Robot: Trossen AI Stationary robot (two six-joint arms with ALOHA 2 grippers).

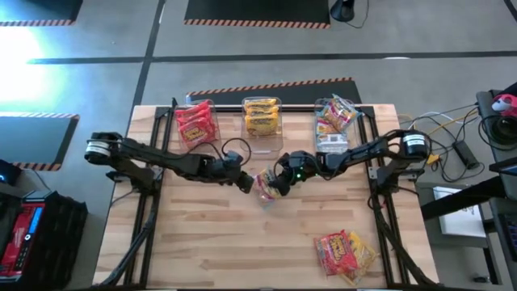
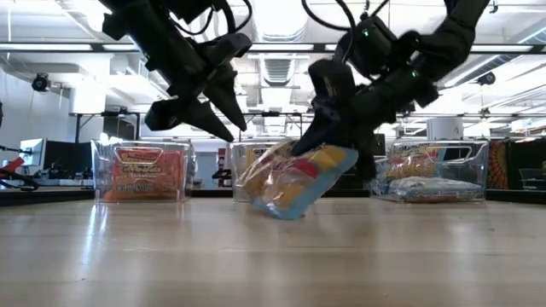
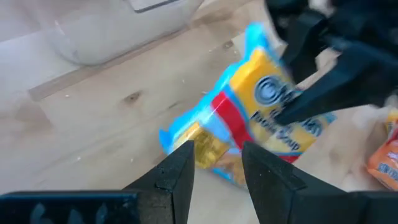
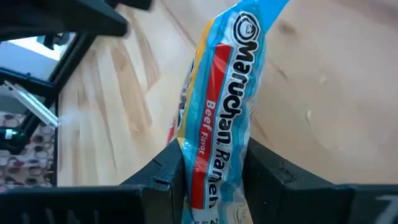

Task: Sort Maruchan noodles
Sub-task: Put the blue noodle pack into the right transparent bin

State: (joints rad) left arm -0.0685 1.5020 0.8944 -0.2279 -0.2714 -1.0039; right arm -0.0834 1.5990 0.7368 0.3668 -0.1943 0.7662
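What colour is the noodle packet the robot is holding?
The noodle packet is light blue, yellow and red, clearest in the right wrist view.

My right end effector [image 4: 211, 177] is dark matt plastic, clamped on a glossy, crinkly plastic noodle packet [image 4: 221, 118]. The counter [image 1: 242, 242] under me is pale wood, smooth with visible grain. The bins [image 2: 141, 170] behind look like clear, shiny plastic.

Three clear plastic bins [image 1: 262, 103] in a row along the wooden tabletop's [image 1: 202, 242] far edge; blue-and-yellow crinkly ramen packet [image 1: 267, 185] mid-table; red and yellow packets [image 1: 345, 251] near the front right corner.
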